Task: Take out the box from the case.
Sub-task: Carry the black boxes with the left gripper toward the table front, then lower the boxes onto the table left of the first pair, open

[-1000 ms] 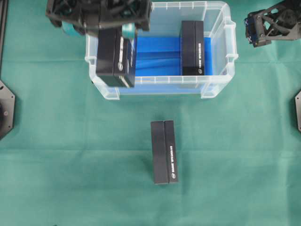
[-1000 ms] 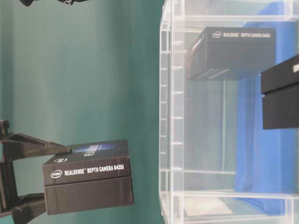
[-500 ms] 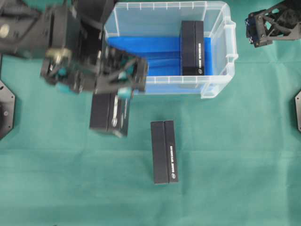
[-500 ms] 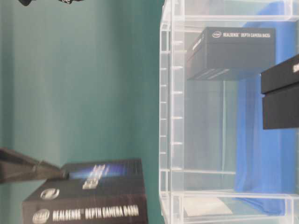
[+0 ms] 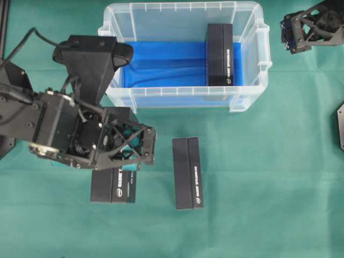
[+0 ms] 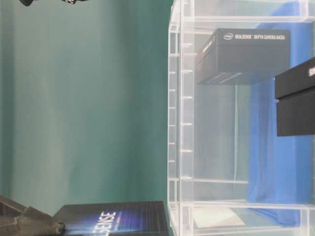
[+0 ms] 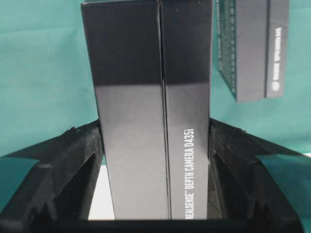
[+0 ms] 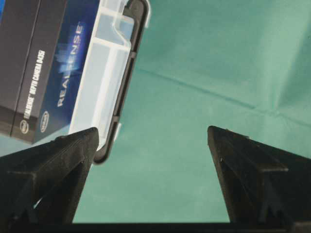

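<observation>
The case [image 5: 185,97], a clear bin with a blue floor, stands at the back of the green cloth. One black box [image 5: 220,54] stands inside it at the right. My left gripper [image 5: 119,162] is shut on a second black box [image 5: 113,186] outside the case, in front of its left corner. In the left wrist view both fingers press this box's [image 7: 150,116] long sides. It hangs above the cloth. A third box [image 5: 187,173] lies on the cloth to its right. My right gripper [image 5: 294,35] hangs open beside the case's right end, holding nothing [image 8: 153,133].
The case's handle and rim [image 8: 114,73] show at the left of the right wrist view, with green cloth beyond. The table-level view shows the case's ribbed wall [image 6: 176,123] and the held box [image 6: 113,223] at the bottom edge. A dark fixture [image 5: 342,126] sits at the table's right edge.
My left gripper has carried its box from over the case's left end forward and slightly down, to above the cloth in front of the case. The right arm and other boxes have not moved.
</observation>
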Motion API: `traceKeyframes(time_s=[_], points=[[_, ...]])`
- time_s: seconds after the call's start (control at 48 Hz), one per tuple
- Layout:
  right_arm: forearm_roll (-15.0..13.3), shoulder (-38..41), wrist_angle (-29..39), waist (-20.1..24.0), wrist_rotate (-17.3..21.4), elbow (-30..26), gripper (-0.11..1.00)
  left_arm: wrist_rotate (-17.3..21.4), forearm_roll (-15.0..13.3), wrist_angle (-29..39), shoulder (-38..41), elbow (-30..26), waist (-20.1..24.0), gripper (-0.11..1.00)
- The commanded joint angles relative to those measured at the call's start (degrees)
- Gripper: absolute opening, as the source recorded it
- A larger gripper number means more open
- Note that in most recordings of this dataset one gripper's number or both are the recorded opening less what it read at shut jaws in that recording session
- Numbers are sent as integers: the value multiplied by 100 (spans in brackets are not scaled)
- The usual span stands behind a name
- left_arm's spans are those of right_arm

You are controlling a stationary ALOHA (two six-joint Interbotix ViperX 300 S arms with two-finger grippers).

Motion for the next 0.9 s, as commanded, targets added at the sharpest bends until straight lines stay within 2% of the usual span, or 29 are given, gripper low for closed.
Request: traceKeyframes(time_s=[0.0, 0.438, 0.646, 0.875], points=[[-26, -70, -35, 9, -9, -53, 92, -9, 26, -9, -237, -62, -18, 61], [-26, -70, -35, 9, -9, -53, 92, -9, 35, -18, -237, 35, -18, 61], [-26, -70, -35, 9, -9, -53, 92, -9, 35, -193, -255, 396, -62, 61], [-26, -70, -18, 9, -9, -53, 92, -141, 35, -844, -360, 1046, -88, 61]])
